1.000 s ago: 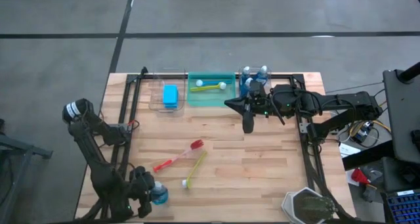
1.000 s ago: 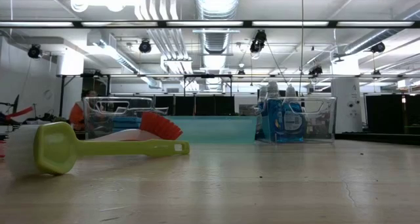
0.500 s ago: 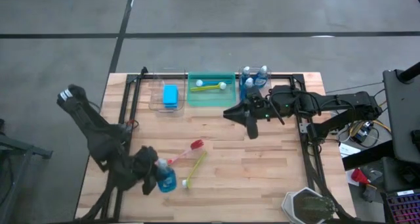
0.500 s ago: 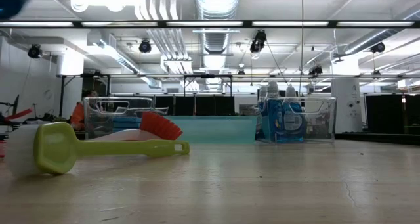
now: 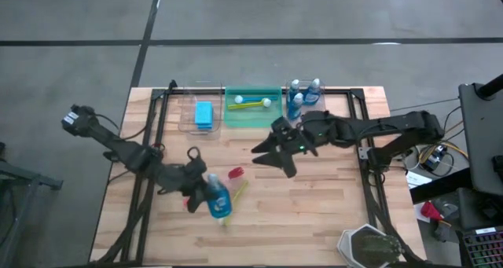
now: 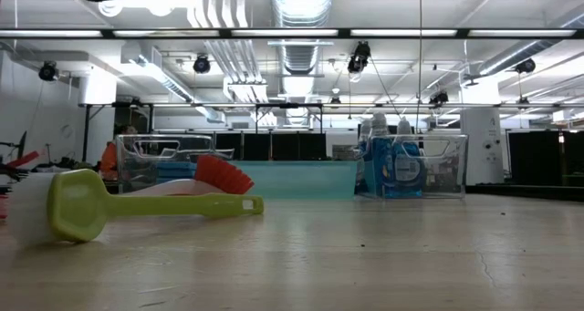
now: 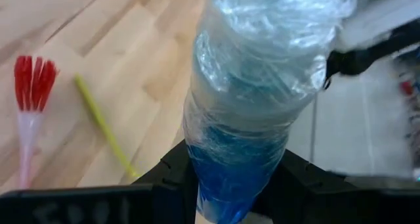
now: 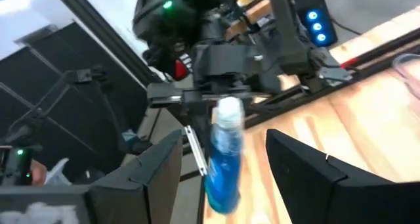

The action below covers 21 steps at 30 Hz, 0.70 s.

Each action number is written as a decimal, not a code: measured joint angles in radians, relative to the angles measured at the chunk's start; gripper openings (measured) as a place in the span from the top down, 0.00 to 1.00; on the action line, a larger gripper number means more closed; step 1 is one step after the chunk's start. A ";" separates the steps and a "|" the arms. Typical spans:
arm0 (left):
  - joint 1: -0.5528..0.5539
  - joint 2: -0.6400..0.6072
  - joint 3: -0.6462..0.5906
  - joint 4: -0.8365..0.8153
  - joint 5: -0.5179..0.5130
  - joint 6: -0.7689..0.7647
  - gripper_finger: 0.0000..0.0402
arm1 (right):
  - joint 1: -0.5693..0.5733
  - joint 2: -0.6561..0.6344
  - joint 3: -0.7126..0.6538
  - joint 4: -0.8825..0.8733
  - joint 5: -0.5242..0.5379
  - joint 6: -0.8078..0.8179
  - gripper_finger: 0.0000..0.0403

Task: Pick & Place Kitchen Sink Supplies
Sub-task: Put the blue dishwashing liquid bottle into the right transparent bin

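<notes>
From overhead I see my left gripper [image 5: 206, 191] above mid-bench, jaws clamped on a blue-liquid bottle [image 5: 218, 199]. My right gripper [image 8: 223, 178] shows jaws apart, facing it; the low view misses both.

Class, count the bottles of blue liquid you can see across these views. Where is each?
4: three bottles stand in the clear bin; one bottle is held by the left claw above the table. Others may be hidden.
</notes>
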 joint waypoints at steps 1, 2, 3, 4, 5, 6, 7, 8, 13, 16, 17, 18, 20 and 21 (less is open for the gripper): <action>0.019 -0.002 0.000 0.009 0.011 0.000 0.68 | 0.000 0.014 0.000 0.022 -0.005 0.002 0.46; 0.037 -0.004 0.000 0.020 0.017 0.001 0.68 | 0.000 0.029 0.000 0.040 -0.011 0.010 0.46; 0.054 -0.008 0.000 0.036 0.023 0.005 0.68 | 0.000 0.044 0.000 0.066 -0.016 0.017 0.47; 0.067 -0.008 0.000 0.052 0.028 0.015 0.68 | 0.000 0.059 0.001 0.086 -0.021 0.022 0.47; 0.079 -0.009 0.000 0.069 0.032 0.027 0.68 | 0.000 0.071 0.000 0.096 -0.023 0.027 0.47; 0.089 -0.009 0.000 0.087 0.043 0.036 0.68 | 0.000 0.087 0.000 0.113 -0.025 0.034 0.47; 0.099 -0.009 0.000 0.102 0.055 0.043 0.68 | 0.000 0.103 0.000 0.141 -0.026 0.042 0.47; 0.108 -0.009 0.000 0.110 0.064 0.050 0.68 | 0.000 0.114 0.001 0.159 -0.027 0.051 0.47; 0.146 0.004 0.000 0.122 0.113 0.050 0.68 | 0.000 0.182 0.001 0.262 -0.053 0.118 0.47; 0.161 0.015 0.000 0.141 0.141 0.052 0.68 | 0.000 0.214 0.001 0.288 -0.058 0.149 0.47; 0.166 0.017 0.000 0.146 0.153 0.052 0.68 | 0.000 0.222 0.001 0.294 -0.059 0.157 0.47; 0.169 0.019 0.000 0.148 0.160 0.052 0.68 | 0.000 0.229 0.001 0.304 -0.060 0.163 0.47; 0.174 0.021 0.000 0.150 0.170 0.058 0.68 | 0.000 0.236 0.001 0.316 -0.060 0.164 0.46; 0.175 0.021 0.000 0.153 0.174 0.062 0.68 | 0.000 0.240 0.001 0.319 -0.059 0.164 0.46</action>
